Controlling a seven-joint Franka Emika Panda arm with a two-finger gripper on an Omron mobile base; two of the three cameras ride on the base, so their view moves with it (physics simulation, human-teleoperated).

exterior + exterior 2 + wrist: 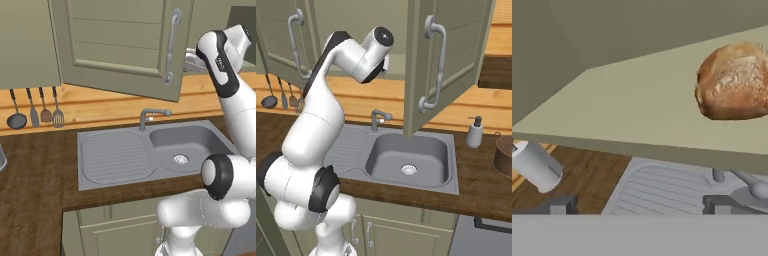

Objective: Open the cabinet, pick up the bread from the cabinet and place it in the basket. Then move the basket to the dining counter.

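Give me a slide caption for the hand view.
Open claw faces the bread on the cabinet shelf, sink below.

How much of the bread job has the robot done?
Done: the cabinet doors stand open. Right now the open gripper is empty, facing the bread on the cabinet shelf. Left: grab the bread, put it in the basket, then carry the basket to the dining counter.

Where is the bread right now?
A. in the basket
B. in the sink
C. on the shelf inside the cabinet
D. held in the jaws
C: in the hand view the bread lies on the pale shelf of the cabinet, above the sink, and the open jaws hold nothing.
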